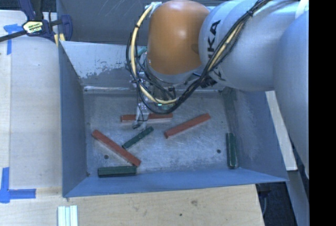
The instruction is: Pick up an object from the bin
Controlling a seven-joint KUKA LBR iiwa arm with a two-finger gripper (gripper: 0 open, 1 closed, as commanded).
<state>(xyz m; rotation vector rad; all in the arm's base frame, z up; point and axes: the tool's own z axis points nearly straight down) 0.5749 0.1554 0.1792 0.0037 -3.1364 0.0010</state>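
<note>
My gripper (pixel 140 117) reaches down from under the orange cover to the bin's floor, left of the middle. Its tip stands at a reddish-brown stick (pixel 128 119) that lies flat and runs left to right, partly hidden by the gripper. Just below the tip lies a dark green stick (pixel 138 137), tilted. A second reddish-brown stick (pixel 187 125) lies to the right, slanting up to the right. I see nothing between the fingers.
A long reddish-brown stick (pixel 116 148) slants across the left front. A dark green stick (pixel 116 171) lies along the front wall, and another dark green stick (pixel 230 150) stands along the right wall. The arm covers the bin's back right.
</note>
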